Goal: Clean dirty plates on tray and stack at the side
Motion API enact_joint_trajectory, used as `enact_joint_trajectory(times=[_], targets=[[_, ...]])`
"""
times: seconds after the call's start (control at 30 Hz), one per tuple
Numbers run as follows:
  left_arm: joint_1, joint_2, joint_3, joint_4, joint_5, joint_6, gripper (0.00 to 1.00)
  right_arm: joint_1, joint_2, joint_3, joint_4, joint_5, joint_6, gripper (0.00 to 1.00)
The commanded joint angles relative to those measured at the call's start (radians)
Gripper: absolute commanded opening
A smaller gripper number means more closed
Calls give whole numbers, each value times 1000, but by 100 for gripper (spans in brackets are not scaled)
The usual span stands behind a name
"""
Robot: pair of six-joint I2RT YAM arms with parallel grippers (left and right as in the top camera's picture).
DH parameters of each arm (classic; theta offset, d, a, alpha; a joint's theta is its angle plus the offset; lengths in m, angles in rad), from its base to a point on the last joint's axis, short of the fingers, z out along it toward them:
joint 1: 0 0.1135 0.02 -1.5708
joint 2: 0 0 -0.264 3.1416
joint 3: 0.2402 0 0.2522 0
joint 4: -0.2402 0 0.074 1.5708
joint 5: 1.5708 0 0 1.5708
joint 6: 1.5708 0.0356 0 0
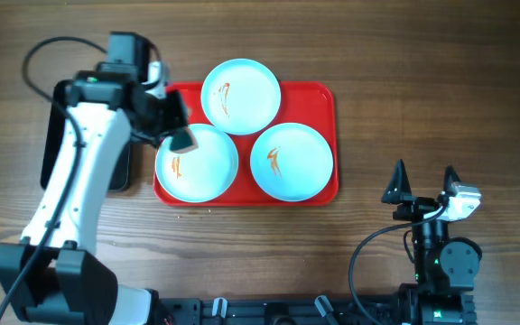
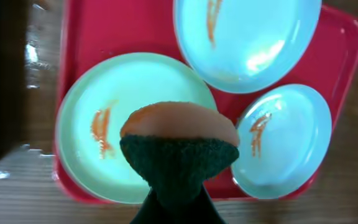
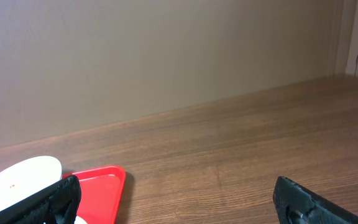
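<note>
- Three plates [image 1: 240, 93] lie side by side in the red tray [image 1: 321, 97], each showing an orange smear; none is stacked on the desk [image 1: 377, 54].
- My left gripper [image 1: 177, 131] is clamped on a sponge [image 2: 179, 140], over the far-left rim of the left plate [image 1: 201, 167]; whether it touches, I cannot tell.
- My right gripper [image 1: 422, 181] stands with jaws apart, near right, well apart from the tray.
- All wiping and stacking remains, I judge.
</note>
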Motion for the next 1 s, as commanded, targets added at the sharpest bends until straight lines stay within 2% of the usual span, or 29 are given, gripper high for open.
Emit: enact_joint_trajectory(times=[0.0, 0.17, 0.2, 0.3, 0.33, 0.37, 0.4, 0.47, 0.5, 0.57, 0.67, 0.73, 0.8, 0.83, 0.9, 0.97], targets=[[-56, 7, -118, 85, 4, -108, 4, -3, -5, -1, 3, 18, -13, 100], [-76, 20, -291, 253, 5, -136, 4, -3, -5, -1, 15, 19, -6, 100], [-76, 22, -375, 363, 4, -135, 4, -3, -5, -1, 66, -132, 320, 100], [-76, 29, -426, 442, 0, -135, 4, -3, -5, -1, 15, -249, 741, 100], [-76, 33, -439, 464, -5, -135, 4, -3, -2, -1, 18, -275, 1014, 100], [-76, 38, -446, 474, -11, -136, 4, -3, -1, -1, 45, -307, 1136, 100], [-76, 43, -446, 475, -20, -136, 4, -3, 0, -1, 165, -371, 1121, 99], [-76, 50, -446, 476, -44, -136, 4, -3, 18, 8, 386, -454, 988, 100], [-76, 51, -446, 476, -56, -136, 4, -3, 37, 34, 406, -479, 974, 100], [-76, 51, -446, 476, -99, -136, 4, -3, 136, 156, 298, -548, 936, 99], [-76, 51, -446, 476, -122, -137, 4, -3, 407, 403, 181, -728, 720, 100], [-75, 51, -446, 476, -138, -159, 4, -3, 627, 598, 63, -870, 579, 100], [-74, 51, -446, 476, -154, -190, 4, 13, 916, 874, -175, -1035, 364, 100], [-74, 51, -446, 476, -154, -190, 4, 27, 999, 965, -277, -1056, 293, 99], [-74, 51, -446, 472, -154, -189, 4, 101, 1224, 1218, -591, -999, 80, 99], [-74, 51, -446, 466, -154, -188, 4, 229, 1431, 1455, -848, -778, -50, 100]])
